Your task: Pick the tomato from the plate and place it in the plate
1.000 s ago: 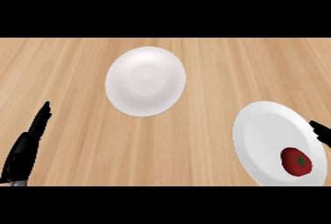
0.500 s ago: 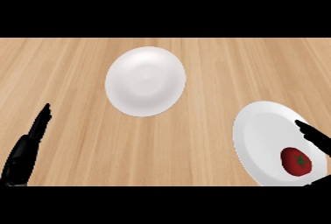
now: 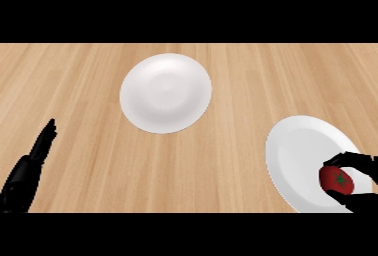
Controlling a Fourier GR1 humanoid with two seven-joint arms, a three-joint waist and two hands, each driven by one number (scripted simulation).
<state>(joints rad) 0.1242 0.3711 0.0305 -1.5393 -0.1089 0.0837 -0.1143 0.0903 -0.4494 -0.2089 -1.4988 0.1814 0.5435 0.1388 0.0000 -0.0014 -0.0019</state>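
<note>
We have the right hand (image 3: 363,164) at 4 o'clock in the view, coming in from the right edge. Its fingers are curled and closed round the tomato (image 3: 337,180), with black fingers over the top and more of the hand under the bottom. The tomato's red side shows at the hand's 9 o'clock. We read contact above and below. We can't tell whether the tomato is sitting on the plate surface or is just off it.

The tomato is over the lower right part of the near plate (image 3: 303,150), close to that plate's 4 o'clock rim, with the green stem star facing up. The hand covers the rim from about 3 to 5 o'clock.

The left hand (image 3: 29,167) is at 8 o'clock in the view. Its fingers are straight and together, pointing toward 12 to 1 o'clock, and it holds no object. It rests over the wooden counter (image 3: 88,100).

The far plate (image 3: 166,92) is at about 10 to 11 o'clock from the tomato, well apart from the near plate, with its white face fully in view. Only bare wood lies between the two plates.
</note>
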